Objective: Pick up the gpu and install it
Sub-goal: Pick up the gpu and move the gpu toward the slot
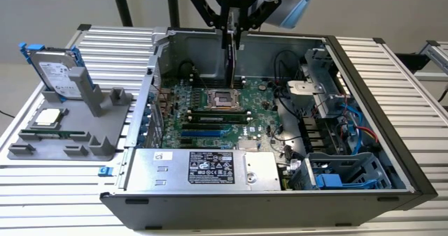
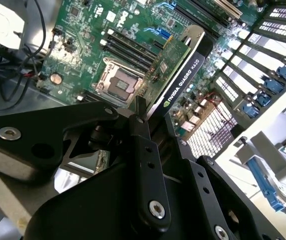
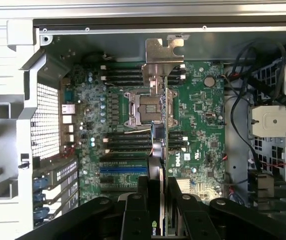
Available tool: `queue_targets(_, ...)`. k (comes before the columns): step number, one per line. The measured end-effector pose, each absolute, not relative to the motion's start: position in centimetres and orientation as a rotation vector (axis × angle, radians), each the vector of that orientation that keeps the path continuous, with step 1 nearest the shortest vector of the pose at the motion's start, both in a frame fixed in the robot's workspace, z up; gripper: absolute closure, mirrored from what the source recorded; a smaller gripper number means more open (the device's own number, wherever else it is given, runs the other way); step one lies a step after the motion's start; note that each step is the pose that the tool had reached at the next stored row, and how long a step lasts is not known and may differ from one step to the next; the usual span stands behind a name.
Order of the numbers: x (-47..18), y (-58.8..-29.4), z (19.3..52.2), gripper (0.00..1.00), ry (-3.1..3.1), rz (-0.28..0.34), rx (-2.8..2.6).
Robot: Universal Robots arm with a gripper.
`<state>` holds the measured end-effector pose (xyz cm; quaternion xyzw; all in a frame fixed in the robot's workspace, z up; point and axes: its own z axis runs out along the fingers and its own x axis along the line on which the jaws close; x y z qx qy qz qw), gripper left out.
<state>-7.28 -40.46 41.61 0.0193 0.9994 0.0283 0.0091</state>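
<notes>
Fingers (image 3: 134,215) of my gripper (image 3: 158,185) pinch the gpu (image 3: 159,145); I see it held upright over the motherboard (image 3: 198,115) inside the open computer case (image 1: 245,210).

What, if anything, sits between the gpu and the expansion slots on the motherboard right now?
Nothing visible does. The gripper is shut on the gpu, which hangs on edge over the motherboard near the empty processor socket. The blue expansion slots lie bare, with no cable or part across them.
</notes>
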Motion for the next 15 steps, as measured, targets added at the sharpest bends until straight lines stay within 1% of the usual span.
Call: queue_targets(15, -7.28, -40.46, 41.61, 1.0, 3.123, 0.089, 0.002)
